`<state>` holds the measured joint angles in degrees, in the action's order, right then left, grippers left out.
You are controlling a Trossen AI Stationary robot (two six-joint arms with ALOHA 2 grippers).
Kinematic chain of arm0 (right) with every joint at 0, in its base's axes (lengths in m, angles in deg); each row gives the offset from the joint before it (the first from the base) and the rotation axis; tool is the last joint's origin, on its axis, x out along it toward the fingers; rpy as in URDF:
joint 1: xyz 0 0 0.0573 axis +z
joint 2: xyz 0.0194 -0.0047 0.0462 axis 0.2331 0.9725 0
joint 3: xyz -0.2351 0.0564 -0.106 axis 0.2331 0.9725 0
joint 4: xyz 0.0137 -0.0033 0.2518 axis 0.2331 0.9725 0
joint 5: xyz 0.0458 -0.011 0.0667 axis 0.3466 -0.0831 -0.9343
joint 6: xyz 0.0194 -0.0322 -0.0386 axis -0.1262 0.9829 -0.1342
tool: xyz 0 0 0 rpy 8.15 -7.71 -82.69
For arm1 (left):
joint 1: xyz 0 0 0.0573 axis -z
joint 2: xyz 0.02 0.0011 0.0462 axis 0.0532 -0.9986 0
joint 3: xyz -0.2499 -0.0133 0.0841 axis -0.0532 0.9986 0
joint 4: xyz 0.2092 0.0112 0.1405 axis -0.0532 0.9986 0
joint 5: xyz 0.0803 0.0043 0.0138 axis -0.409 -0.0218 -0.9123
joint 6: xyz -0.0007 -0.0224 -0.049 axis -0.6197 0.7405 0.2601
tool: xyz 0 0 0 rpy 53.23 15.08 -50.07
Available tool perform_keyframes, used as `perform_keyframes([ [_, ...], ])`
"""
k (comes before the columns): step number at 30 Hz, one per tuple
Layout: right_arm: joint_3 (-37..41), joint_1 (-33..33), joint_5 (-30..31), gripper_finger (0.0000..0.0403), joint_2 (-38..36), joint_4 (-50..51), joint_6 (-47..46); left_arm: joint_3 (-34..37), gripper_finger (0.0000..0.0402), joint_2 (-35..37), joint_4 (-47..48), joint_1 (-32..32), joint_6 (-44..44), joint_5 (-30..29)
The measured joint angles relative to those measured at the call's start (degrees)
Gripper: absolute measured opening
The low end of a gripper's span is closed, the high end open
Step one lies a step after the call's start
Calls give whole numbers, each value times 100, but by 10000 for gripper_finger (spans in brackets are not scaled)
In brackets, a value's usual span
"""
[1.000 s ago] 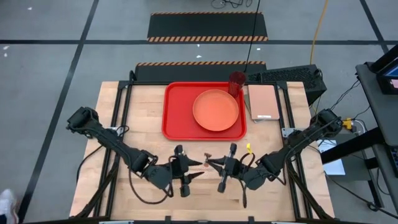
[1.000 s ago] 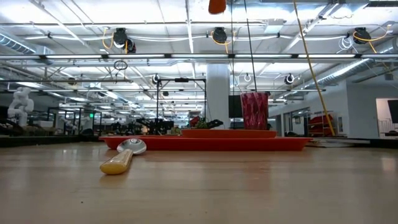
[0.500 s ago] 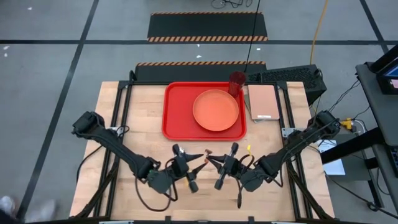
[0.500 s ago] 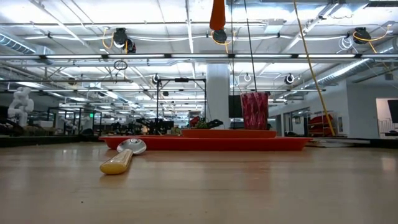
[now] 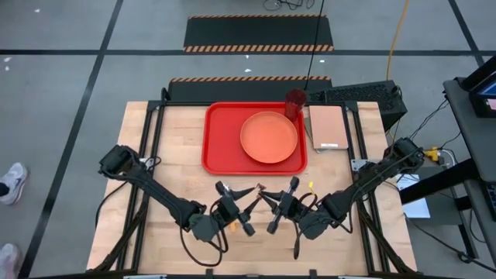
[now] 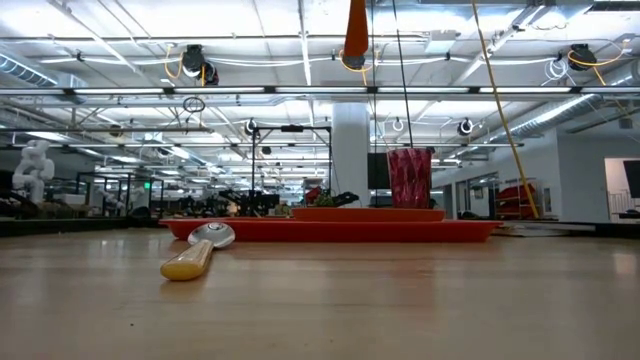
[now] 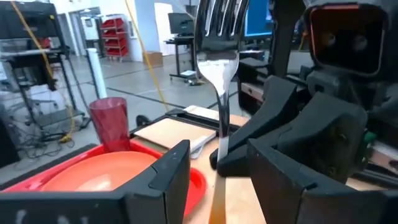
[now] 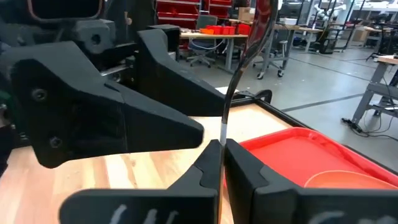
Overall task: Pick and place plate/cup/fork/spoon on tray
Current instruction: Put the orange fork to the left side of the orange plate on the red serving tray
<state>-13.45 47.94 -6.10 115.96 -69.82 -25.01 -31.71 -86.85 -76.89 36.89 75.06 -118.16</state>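
The fork (image 8: 247,56) is pinched upright by the closed right gripper (image 8: 219,152), its shaft clamped between the 2 fingers with the tines pointing up. In the high view the right gripper (image 5: 267,201) is placed above the near middle of the table (image 5: 170,155), tip to tip with the left gripper (image 5: 249,203). The left gripper's fingers (image 7: 168,177) are spread, 1 on each side of the fork's shaft (image 7: 219,93), and whether they touch it cannot be told. The spoon (image 6: 195,252) lies flat on the table, just in front of the tray (image 6: 330,230). The plate (image 5: 269,137) rests on the right half of the tray (image 5: 221,139), and the cup (image 5: 294,102) stands upright at the tray's far right corner. A pad (image 5: 327,127) lies just beside the tray's right edge.
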Motion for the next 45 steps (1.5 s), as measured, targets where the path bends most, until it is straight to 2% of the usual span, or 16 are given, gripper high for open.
perform_keyframes([
  [5,-5,-28,8,0,0,82,-46,0,161,0,-181,-185,-157,206],
  [9,-4,-22,303,0,0,183,-49,0,161,0,-177,-259,-213,258],
  [19,-4,-26,258,0,-2,168,131,0,157,0,-190,-252,-575,305],
  [28,-4,-26,-42,0,-2,166,220,0,91,0,-177,-253,-654,482],
  [39,-4,-26,-37,0,-2,168,245,0,16,0,-143,-252,-598,524],
  [45,-4,-26,-39,0,-2,168,261,0,18,0,-137,-251,-599,524],
])
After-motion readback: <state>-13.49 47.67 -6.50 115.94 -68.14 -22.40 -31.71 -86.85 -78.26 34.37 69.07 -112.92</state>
